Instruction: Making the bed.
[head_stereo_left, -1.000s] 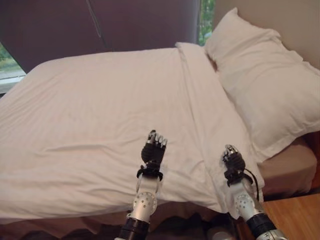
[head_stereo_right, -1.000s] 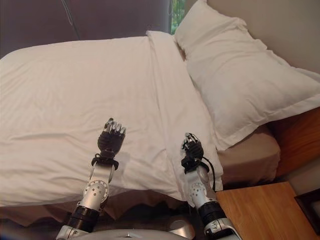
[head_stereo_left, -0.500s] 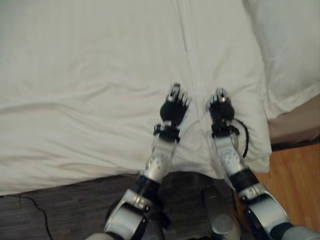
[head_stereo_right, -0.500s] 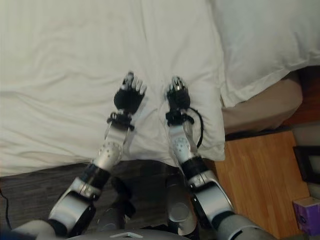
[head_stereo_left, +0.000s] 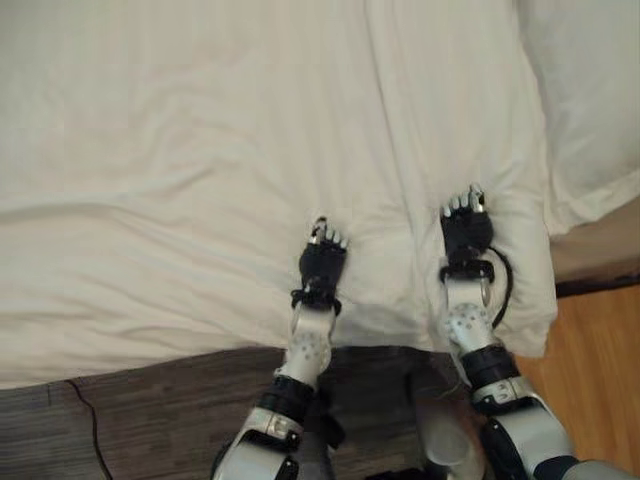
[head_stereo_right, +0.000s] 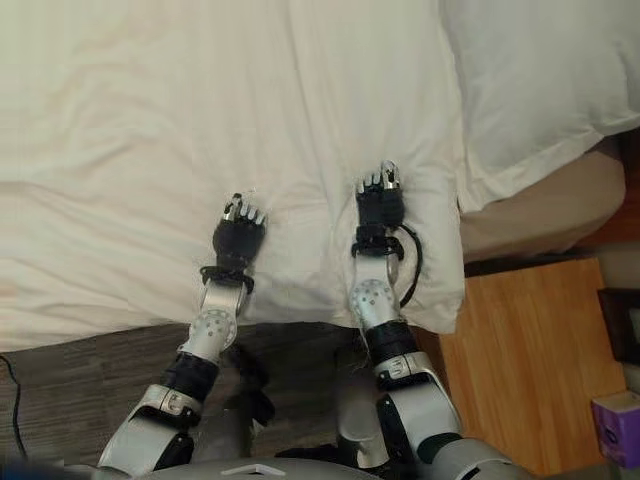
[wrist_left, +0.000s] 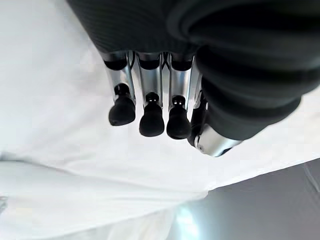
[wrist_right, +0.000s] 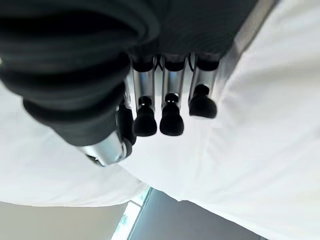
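A white duvet (head_stereo_left: 200, 170) covers the bed, its near edge hanging over the side of the mattress just above the dark grey floor (head_stereo_left: 150, 420). A long fold runs up the duvet from between the two arms toward the far side of the bed, and shallow creases spread sideways across the cloth at the level of the hands. The left robot hand (head_stereo_left: 321, 266) lies palm down on the duvet close to the near edge, its fingers (wrist_left: 150, 117) straight and side by side, the dark tips resting on or just above the white cloth, holding nothing. The right robot hand (head_stereo_left: 466, 230) lies palm down a little farther up the bed, near the duvet's right-hand corner, which hangs down over the side of the mattress; its fingers (wrist_right: 170, 117) are likewise straight and together, not curled round any cloth. Whether the fingertips press the duvet or float just over it cannot be told from the wrist views. The two hands are apart, with the long fold of the duvet between them. To the right of the right robot hand, a white pillow (head_stereo_right: 540, 80) lies at the head of the bed, its lower edge overlapping the duvet's border. Below the pillow a strip of tan sheet (head_stereo_right: 540, 215) shows on the mattress. Past the bed's corner stands a wooden nightstand (head_stereo_right: 510, 370), with a purple box (head_stereo_right: 622, 425) at the far right edge.
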